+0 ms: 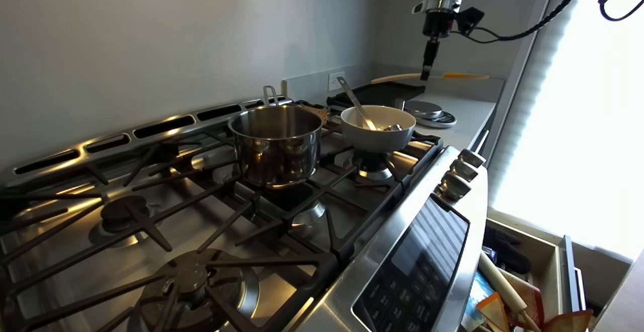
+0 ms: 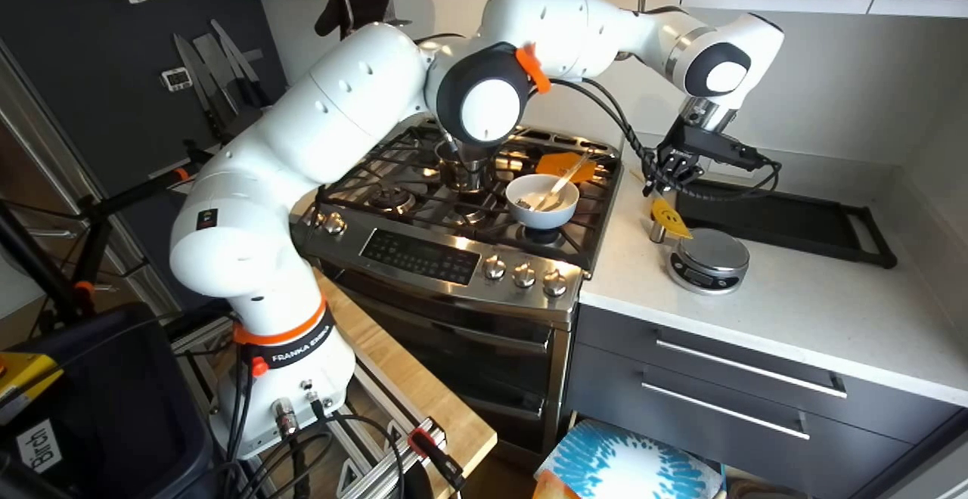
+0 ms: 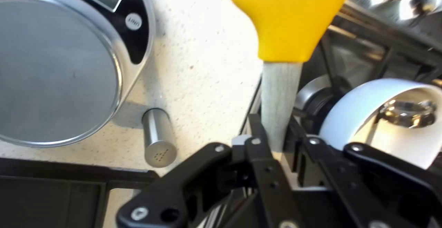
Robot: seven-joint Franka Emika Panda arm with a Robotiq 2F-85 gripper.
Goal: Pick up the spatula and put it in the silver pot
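We have the fingers (image 3: 257, 131) clenched on the spatula (image 3: 283, 55), gripping its wooden handle below the yellow head, and it hangs nearly level above the worktop (image 2: 794, 317), apparently clear of it, near the digital kitchen scale (image 2: 715, 249) and the black tray (image 2: 786, 219). We judge the pick-up done and the transfer in hand. Our silver pot (image 1: 279, 156) stands on the gas stove (image 2: 423, 257) to the left, with the white bowl (image 1: 378, 140) to its right, between it and the worktop. The next move, as we read it, calls for a leftward path high enough to carry both ends over that bowl and the metal utensil (image 1: 357, 103) sticking up from it. The spatula looks longer than the pot is wide, so we should probably tip one end down inside the rim before letting go; dropped level, it could bridge the top.
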